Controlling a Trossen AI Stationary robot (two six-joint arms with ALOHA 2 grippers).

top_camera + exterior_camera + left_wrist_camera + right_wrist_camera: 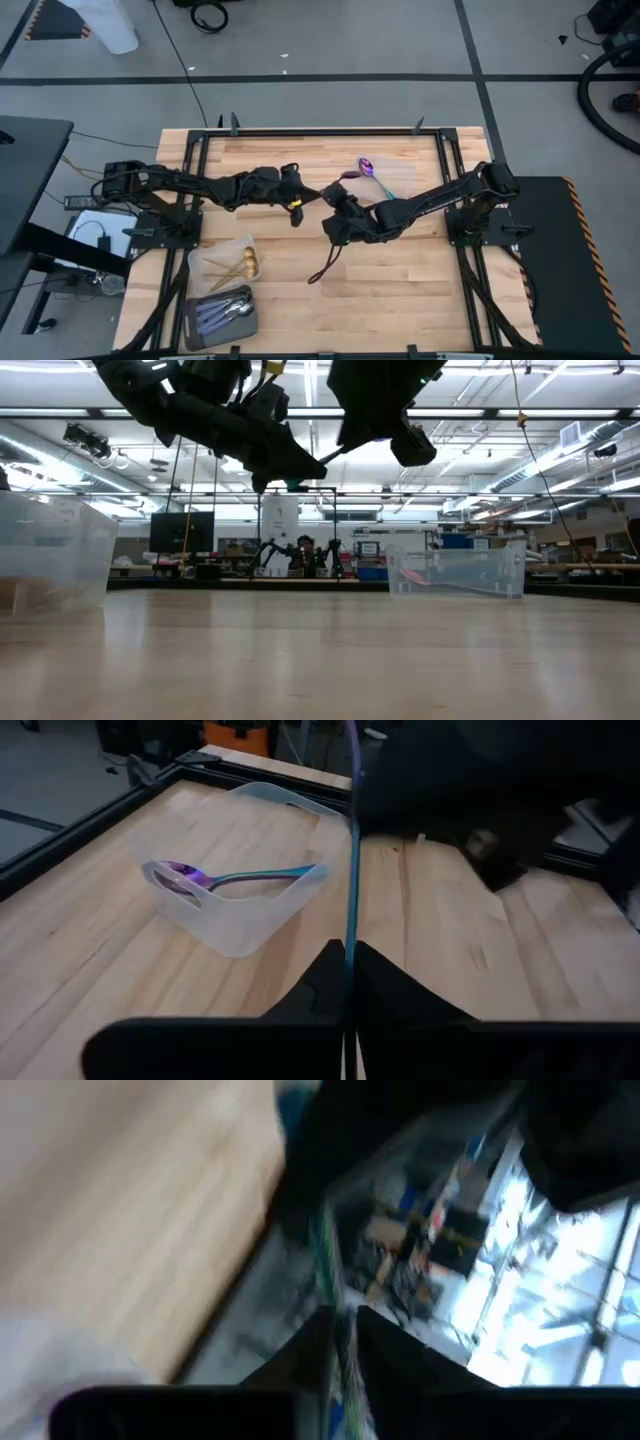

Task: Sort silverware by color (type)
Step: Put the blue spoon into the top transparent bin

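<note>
A slim iridescent utensil [350, 870] with a teal handle hangs in the air over the table's middle, between my two grippers. My left gripper [312, 194] reaches in from the table's left and is shut on it. My right gripper [338, 198] comes from the right and also has it between its fingers. The utensil's purple end [350, 175] sticks out past the right gripper. A second iridescent spoon [235, 877] lies inside a clear container [240, 925] toward the far edge. My left gripper pinches the utensil's thin teal part [349, 952] between its two fingers, coming nearly level from the table's left. The utensil shows edge-on, runs forward from the fingers to the other gripper, and is clear of the table. My right gripper has the utensil's shaft [326, 1280] between its two fingers, coming from the table's right and slanting slightly down. The view is blurred, so the exact place of contact does not show. The teal part runs on beyond the fingers toward the left gripper.
A clear container of gold utensils [236, 262] and a grey tray of silver ones [222, 312] stand at the near left. A thin dark line [322, 268], cord or utensil I cannot tell, lies near the middle. The wood to the near right is bare.
</note>
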